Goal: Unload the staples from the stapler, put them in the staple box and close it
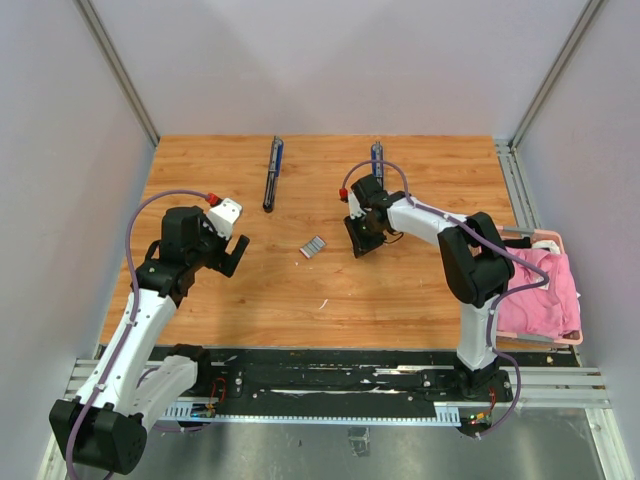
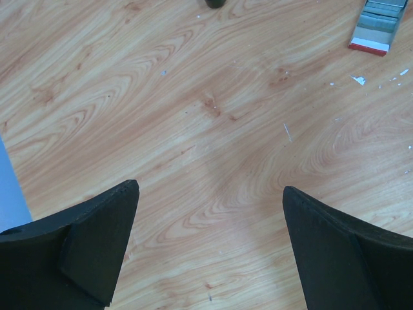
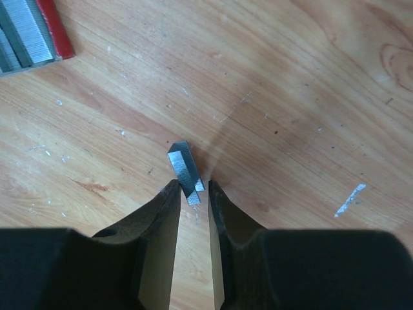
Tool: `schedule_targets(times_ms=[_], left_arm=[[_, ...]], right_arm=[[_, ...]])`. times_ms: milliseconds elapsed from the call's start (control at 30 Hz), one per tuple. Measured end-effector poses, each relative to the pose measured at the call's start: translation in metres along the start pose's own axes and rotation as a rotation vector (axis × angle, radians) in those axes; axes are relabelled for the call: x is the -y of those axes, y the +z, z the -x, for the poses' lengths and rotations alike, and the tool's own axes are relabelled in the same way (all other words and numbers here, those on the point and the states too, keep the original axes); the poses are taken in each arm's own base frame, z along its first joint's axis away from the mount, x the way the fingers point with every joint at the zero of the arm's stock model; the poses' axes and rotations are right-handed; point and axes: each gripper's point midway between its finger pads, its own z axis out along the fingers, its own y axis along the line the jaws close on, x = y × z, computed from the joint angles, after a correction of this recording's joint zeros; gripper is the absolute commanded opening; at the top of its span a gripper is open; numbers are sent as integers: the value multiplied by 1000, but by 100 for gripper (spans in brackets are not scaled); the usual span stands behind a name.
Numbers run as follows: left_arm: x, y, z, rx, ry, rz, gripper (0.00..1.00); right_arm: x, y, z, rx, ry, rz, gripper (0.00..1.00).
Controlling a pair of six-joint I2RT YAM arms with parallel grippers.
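A short silvery strip of staples (image 3: pixel 186 169) sits tilted between my right gripper's (image 3: pixel 191 185) fingertips, which are closed narrowly against it just above the wood. In the top view that right gripper (image 1: pixel 360 246) points down at mid-table. A long dark blue stapler (image 1: pixel 272 172) lies at the back, and a second similar dark piece (image 1: pixel 377 153) shows behind the right arm. My left gripper (image 2: pixel 210 192) hangs wide open over bare wood with nothing between its fingers; the top view shows the left gripper (image 1: pixel 234 256) at the left.
A small flat box (image 1: pixel 313 246) with a red edge, holding grey staple strips, lies between the grippers; the box (image 3: pixel 29 32) is at the right wrist view's top left. A basket with pink cloth (image 1: pixel 540 290) stands at the table's right edge. Small white flecks dot the wood.
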Motion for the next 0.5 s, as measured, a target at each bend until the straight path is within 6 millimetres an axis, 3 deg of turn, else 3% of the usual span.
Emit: schedule_targets(times_ms=[500], left_arm=[[0, 0, 0, 1, 0, -1, 98]], right_arm=[[7, -1, -1, -7, -25, -26, 16]])
